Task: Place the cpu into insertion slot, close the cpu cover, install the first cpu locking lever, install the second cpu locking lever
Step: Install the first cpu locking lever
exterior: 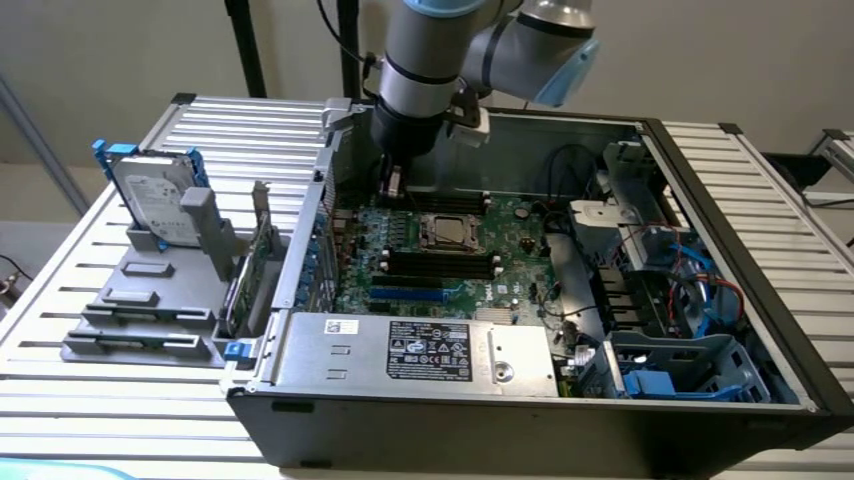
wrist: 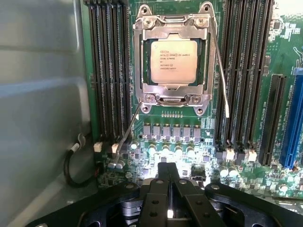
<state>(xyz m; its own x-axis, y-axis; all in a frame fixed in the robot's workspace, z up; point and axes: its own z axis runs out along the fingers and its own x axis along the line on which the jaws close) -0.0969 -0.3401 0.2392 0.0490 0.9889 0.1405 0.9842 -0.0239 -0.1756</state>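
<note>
Slats of a pale metal table point(exterior: 54, 300) carry everything, with a plain beige wall behind. At the exterior view's left, a grey plastic rack point(exterior: 147, 300) holds a hard drive point(exterior: 150, 200) on edge, its lower part hidden by the rack's uprights.

Next comes the open black computer case point(exterior: 534, 440), lying on its side. The robot arm point(exterior: 420, 70), its upper links cut off, reaches down inside near the case's left wall. The gripper point(exterior: 391, 188) is dark against shadow there and hard to make out.

The wrist view shows its fingers point(wrist: 158, 189) pressed together with nothing between them. They hover over the green motherboard point(exterior: 514, 230), just clear of the row of small capacitors point(wrist: 165, 150) beside the socket.

The cpu point(wrist: 174, 60) lies flat in the insertion slot point(wrist: 197, 100). The cpu cover point(wrist: 171, 21) is down around it, framing the printed top. Two thin wire levers point(wrist: 221, 75) angle away from the frame, and both are unlatched. Black memory slots point(wrist: 110, 71) flank the socket on both sides.

A silver power supply point(exterior: 414, 350) sits at the case's near edge. Toward the exterior view's right, tangled cables point(exterior: 694, 270) partly cover a blue drive cage point(exterior: 681, 375), and the case's far corner is in view.
</note>
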